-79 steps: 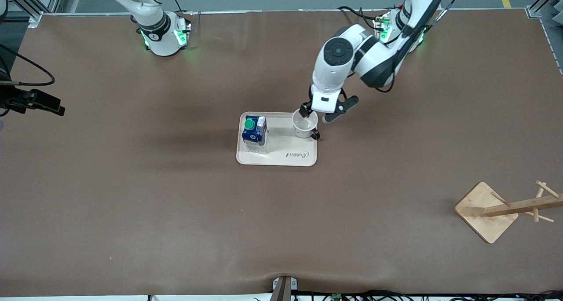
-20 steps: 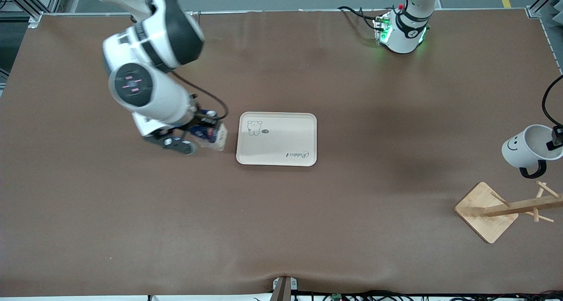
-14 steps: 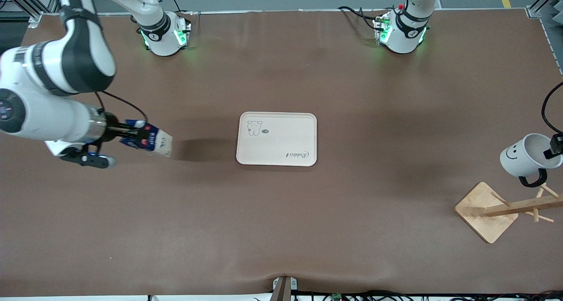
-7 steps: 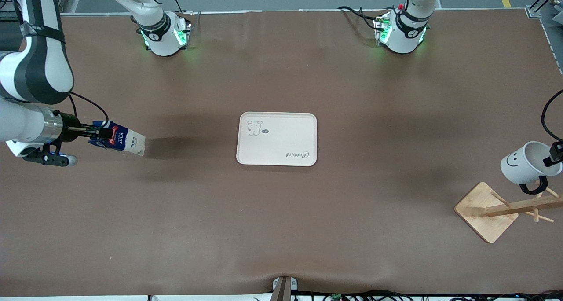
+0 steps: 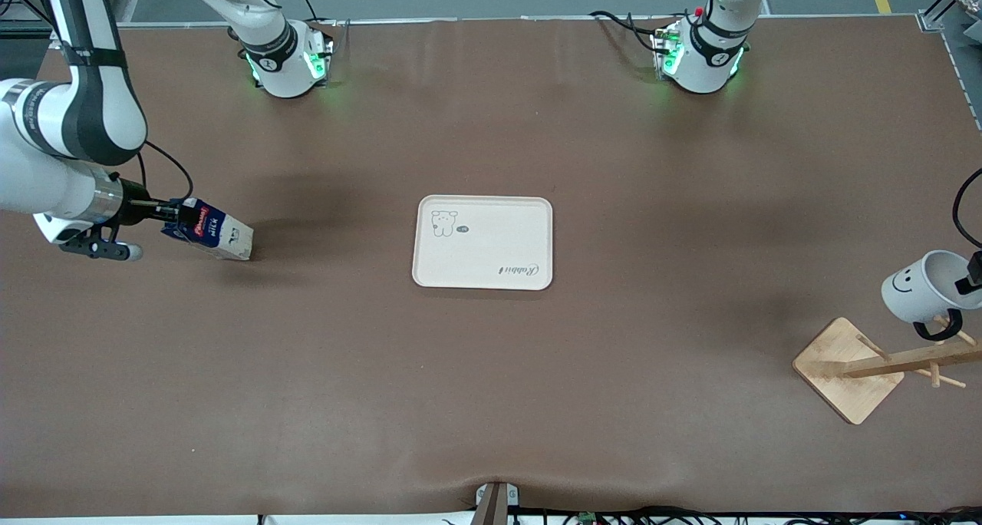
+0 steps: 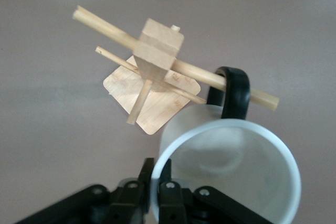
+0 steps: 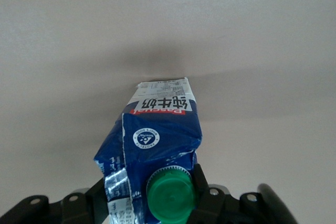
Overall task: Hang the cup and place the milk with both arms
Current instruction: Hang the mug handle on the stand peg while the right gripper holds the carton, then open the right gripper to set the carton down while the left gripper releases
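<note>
The white cup (image 5: 921, 288) with the smiley face hangs tilted from my left gripper (image 5: 968, 279), which is shut on its rim at the left arm's end of the table. Its black handle (image 5: 940, 327) sits at the upper peg of the wooden rack (image 5: 882, 362). In the left wrist view my left gripper (image 6: 157, 170) pinches the cup's rim (image 6: 220, 127), and a peg (image 6: 189, 69) crosses the handle loop (image 6: 232, 92). My right gripper (image 5: 167, 216) is shut on the blue milk carton (image 5: 211, 232), which is tilted with its base low over the table at the right arm's end. The right wrist view shows my right gripper (image 7: 152, 192), the carton (image 7: 157, 140) and its green cap (image 7: 170, 192).
A beige tray (image 5: 483, 275) lies bare at the table's middle. The rack's square base (image 5: 832, 356) stands near the table's edge at the left arm's end. Both arm bases stand along the table's edge farthest from the front camera.
The cup has come down onto the rack, so its handle now meets the upper peg. The right gripper has lowered the tilted milk toward the table at the right arm's end.
</note>
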